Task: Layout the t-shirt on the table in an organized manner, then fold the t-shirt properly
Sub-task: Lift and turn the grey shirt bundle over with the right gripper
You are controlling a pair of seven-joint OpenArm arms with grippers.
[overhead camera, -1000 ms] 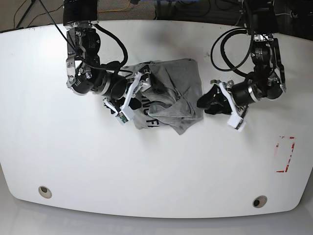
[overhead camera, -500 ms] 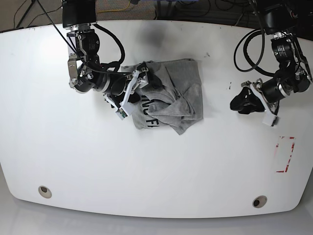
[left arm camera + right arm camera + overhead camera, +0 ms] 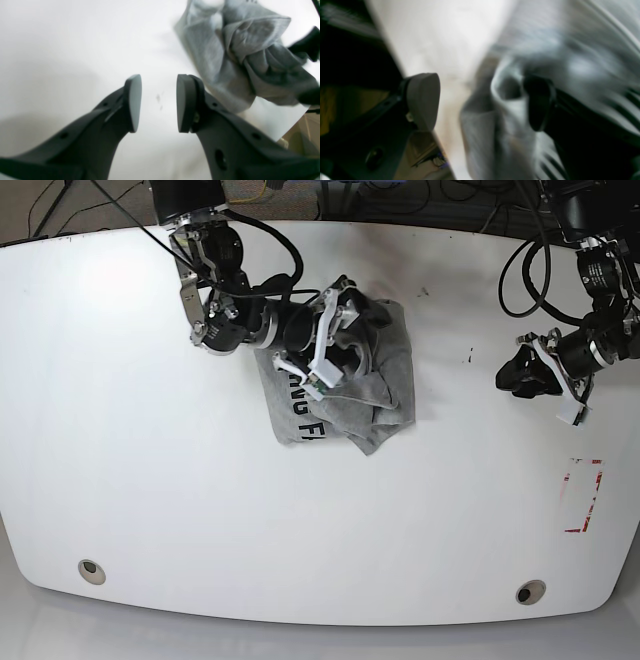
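Reaching into the crumpled t-shirt [image 3: 345, 385] with the right gripper [image 3: 335, 340]; that's the step in hand as I read it: grab an edge so the bundle can be opened out flat. Layout hasn't really begun, and the fold comes after.

T-shirt sits on the table [image 3: 150, 500], toward its far edge and roughly mid-width, bunched into a rough square with layers overlapping.

Right gripper: jaws apart over the far-right part of the shirt, a raised fold of cloth [image 3: 502, 100] between the pads, not clamped. Wrist view is motion-blurred, so I can't tell if the dark pad touches fabric.

Left gripper [image 3: 157, 102]: jaws parted, nothing between them, only bare table. It hangs well to the side of the shirt, near the red rectangle mark [image 3: 585, 495].

To do it well, I'd say:
- Close on one layer at a hem or sleeve edge, not a fistful, or the bundle lifts as a lump.
- Pull low and outward from the shirt's centre.
- Bring the left gripper back to pin or take the opposite edge.

Materials: heather-grey knit, soft, limp, deep rounded creases, black block lettering [image 3: 300, 408] showing on the near-left part. Table is white, smooth, slightly glossy; cloth should slide easily. Pads are flat, rounded ovals.
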